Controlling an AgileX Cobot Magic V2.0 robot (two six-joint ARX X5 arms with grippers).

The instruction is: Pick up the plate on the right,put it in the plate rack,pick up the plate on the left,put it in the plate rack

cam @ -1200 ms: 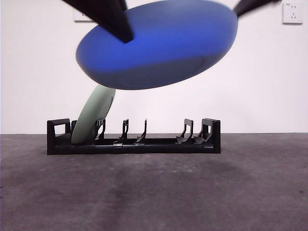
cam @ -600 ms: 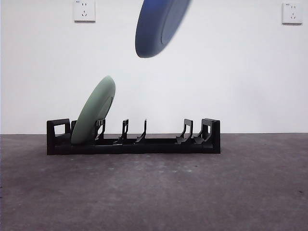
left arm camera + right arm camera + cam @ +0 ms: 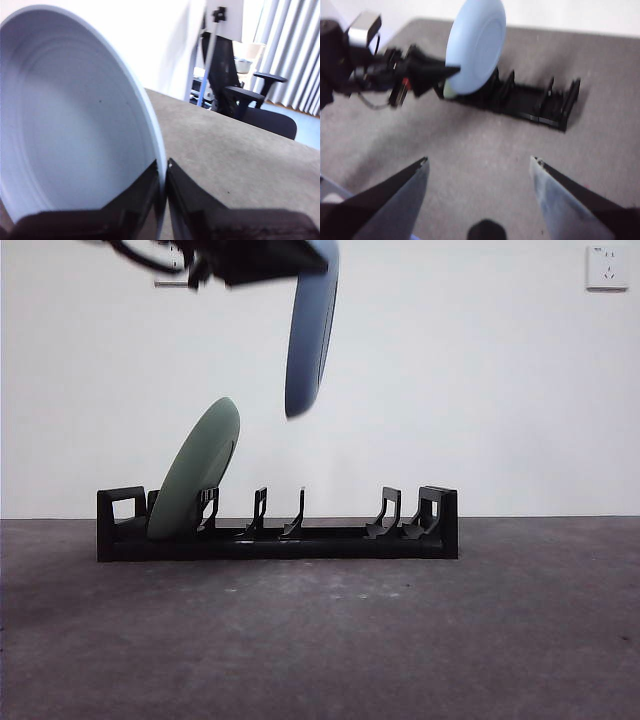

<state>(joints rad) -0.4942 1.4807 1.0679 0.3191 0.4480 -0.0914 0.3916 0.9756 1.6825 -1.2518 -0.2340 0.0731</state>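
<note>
left gripper (image 3: 163,172): jaws pinched almost together on the rim of the blue plate (image 3: 308,335), gripping it from the upper edge
blue plate: held on edge, near vertical, in the air above the plate rack (image 3: 278,527), over the dividers right of the green plate (image 3: 196,472); not touching rack or green plate
right gripper (image 3: 479,165): jaws spread wide, holding nothing, hovering well back from the rack over the grey table (image 3: 320,640)
plate rack: long, black, standing on the table; holds one plate, the green one
green plate: seated in a slot at the rack's left end in the front view, leaning right
plates: 2 (1 blue, 1 green)
racks: 1
</note>
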